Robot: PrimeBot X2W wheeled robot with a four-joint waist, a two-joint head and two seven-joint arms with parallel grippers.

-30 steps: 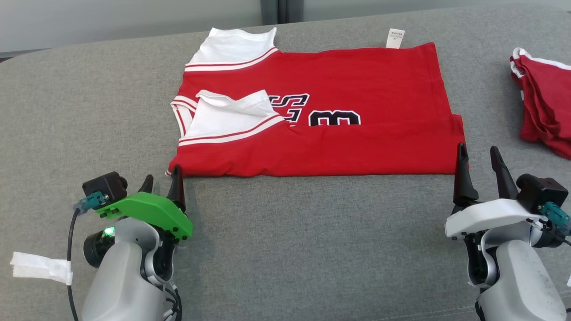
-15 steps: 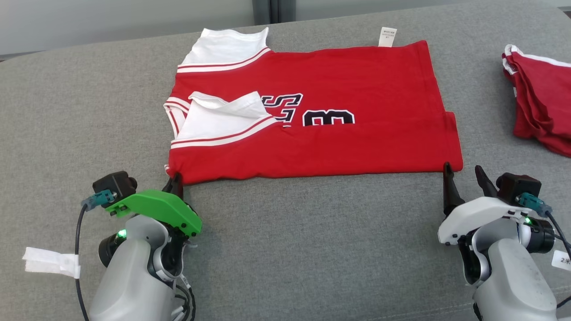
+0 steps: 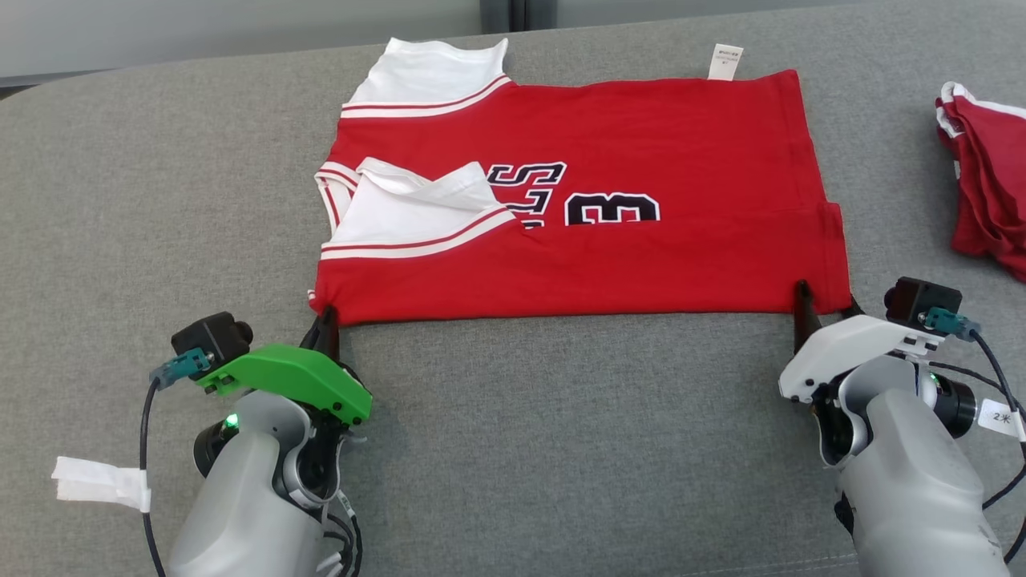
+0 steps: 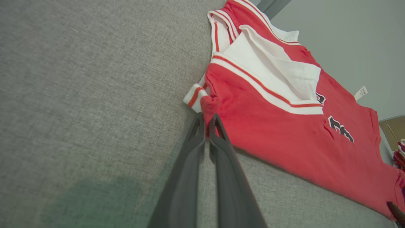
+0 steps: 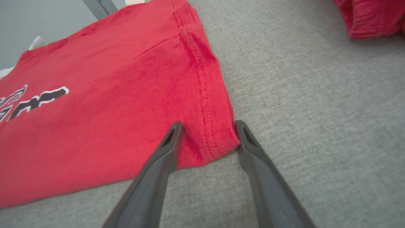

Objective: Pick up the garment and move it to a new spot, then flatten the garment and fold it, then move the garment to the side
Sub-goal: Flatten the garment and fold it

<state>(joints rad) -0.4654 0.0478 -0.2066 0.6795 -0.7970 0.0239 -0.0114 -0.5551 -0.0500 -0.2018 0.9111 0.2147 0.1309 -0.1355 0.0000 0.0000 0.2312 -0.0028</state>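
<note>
Looking like a robotics lab: a grey fabric-covered surface is spreading under a bare pale wall, paper tags are hanging off robot cabling, and a pile of red garments is lying right of the red jersey.

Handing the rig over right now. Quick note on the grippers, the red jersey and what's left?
Left gripper: shut on the near-left corner of the red fabric jersey with white sleeves.
Right gripper: open, fingers straddling the near-right hem corner, not gripping.
Jersey lies flat on the grey fabric surface, near sleeve folded over the front; a second red garment pile sits at far right.
To do: close right, finish the fold, move it aside.
</note>
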